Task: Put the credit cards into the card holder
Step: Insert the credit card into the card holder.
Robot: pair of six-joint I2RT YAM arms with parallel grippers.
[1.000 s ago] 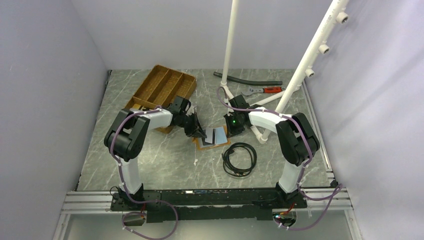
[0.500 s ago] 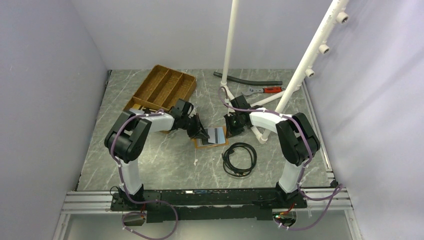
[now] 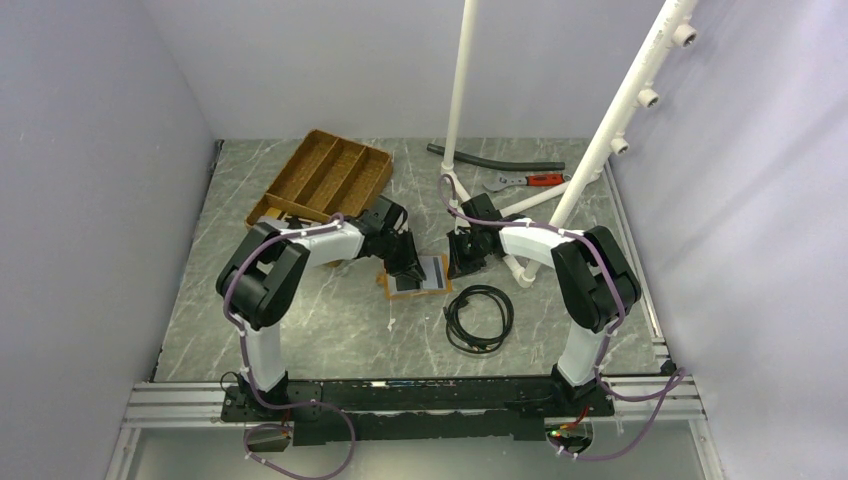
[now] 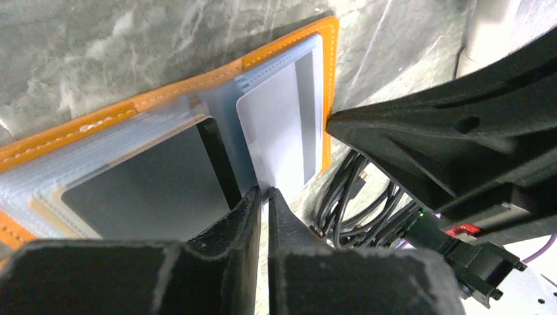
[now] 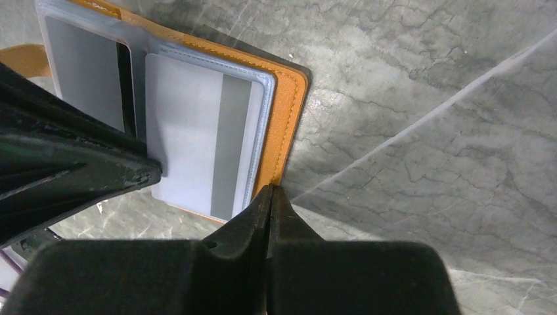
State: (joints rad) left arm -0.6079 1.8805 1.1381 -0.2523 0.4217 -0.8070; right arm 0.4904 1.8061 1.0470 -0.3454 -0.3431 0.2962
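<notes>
Reaching low over the grey marbled surface (image 3: 330,320) from lower left toward frame centre, elbow bent up, forearm stretching right. Bringing the left claw (image 4: 263,191) down with fingers pressed nearly together, tips meeting the edge of a whitish-grey plastic credit card with a darker stripe (image 5: 190,157); not showing whether pinching it. Sitting partly inside a pale pocket of the small orange leather-like card holder (image 5: 286,125), lying open at centre. Angling in from the right, setting the right claw (image 5: 269,190), fingers closed tight together, at the holder's orange edge.

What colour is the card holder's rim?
Orange; the card holder shows best in right wrist view.
</notes>
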